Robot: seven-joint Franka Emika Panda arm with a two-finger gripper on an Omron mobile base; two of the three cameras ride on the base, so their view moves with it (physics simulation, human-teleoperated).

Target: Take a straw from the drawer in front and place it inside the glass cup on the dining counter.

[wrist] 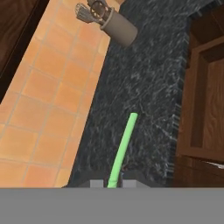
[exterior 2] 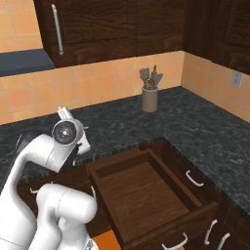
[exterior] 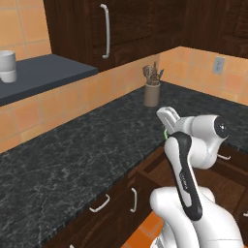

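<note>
A thin light-green straw sticks out from between my fingertips, and my gripper is shut on its lower end. The straw hangs above the black granite counter, left of the open drawer in the hand view. A small piece of the straw shows beside the white hand in the left base view. The dark-brown drawer stands pulled out below the counter edge, and its wooden floor looks bare. The glass cup and the dining counter are out of view.
A brown utensil holder stands on the black counter near the tiled corner. A white cup sits on a dark shelf at the far left. Dark wall cabinets hang above. Shut drawers with silver handles flank the open one.
</note>
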